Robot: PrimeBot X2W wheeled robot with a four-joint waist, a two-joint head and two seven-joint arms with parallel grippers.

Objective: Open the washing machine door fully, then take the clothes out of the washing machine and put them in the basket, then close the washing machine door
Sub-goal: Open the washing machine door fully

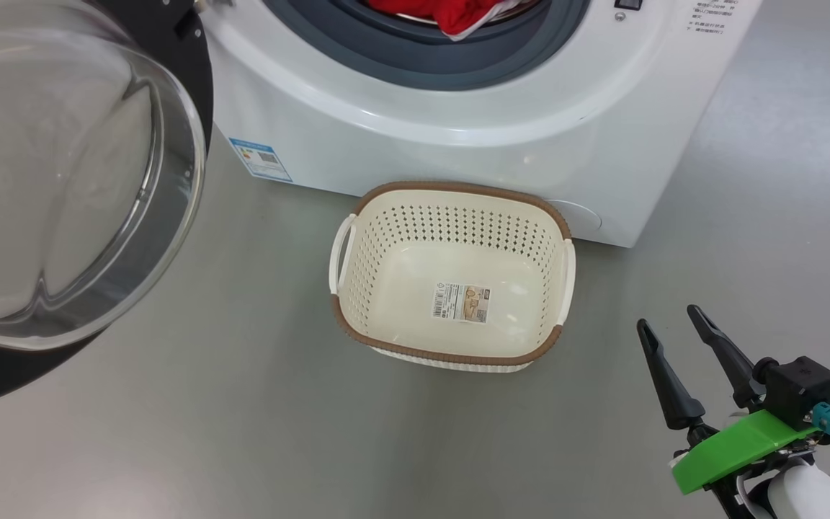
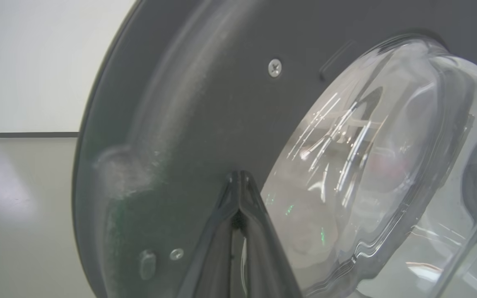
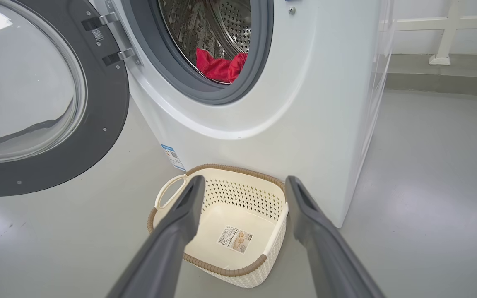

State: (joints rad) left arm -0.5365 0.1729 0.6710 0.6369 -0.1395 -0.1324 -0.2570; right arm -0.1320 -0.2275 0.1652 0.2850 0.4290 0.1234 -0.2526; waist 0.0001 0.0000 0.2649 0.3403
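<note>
The left gripper (image 2: 238, 176), pinched empty, is facing the washing machine door (image 2: 205, 103) rim. The right gripper (image 1: 667, 316) is hovering spread, empty, near the basket (image 1: 458, 189).

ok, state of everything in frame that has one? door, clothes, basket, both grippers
washing machine door: open, swung wide on its hinge.
clothes: inside the drum, at its mouth.
basket: upright on the floor before the washing machine, empty.
left gripper: shut, tips at the door's inner face.
right gripper: open, holding nothing.
</note>
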